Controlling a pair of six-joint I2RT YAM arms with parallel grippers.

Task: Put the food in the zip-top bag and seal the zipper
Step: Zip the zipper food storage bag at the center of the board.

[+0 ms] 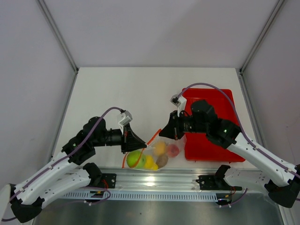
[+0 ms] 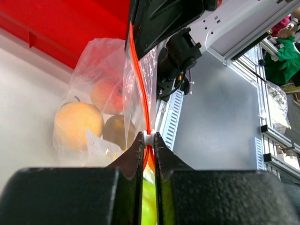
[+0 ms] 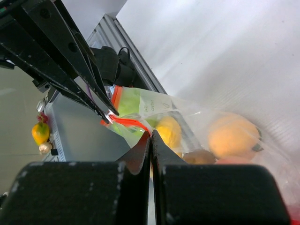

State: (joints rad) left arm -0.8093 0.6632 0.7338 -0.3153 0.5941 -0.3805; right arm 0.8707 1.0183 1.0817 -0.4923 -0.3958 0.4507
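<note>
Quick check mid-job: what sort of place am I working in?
Probably a robot lab test cell: white table boxed in by plain white panels, aluminium mounting rail along its near edge.

You have a white surface (image 1: pixel 140 89) carrying two things. A red tray (image 1: pixel 201 151) lies flat on your right side. Just left of it, near the front edge, a clear zip-top bag (image 1: pixel 157 152) rests on its bottom (fruit (image 1: pixel 135 159) inside: green, yellow, orange, pink, brown), with its zipper (image 1: pixel 153 137) raised off the surface.
</note>
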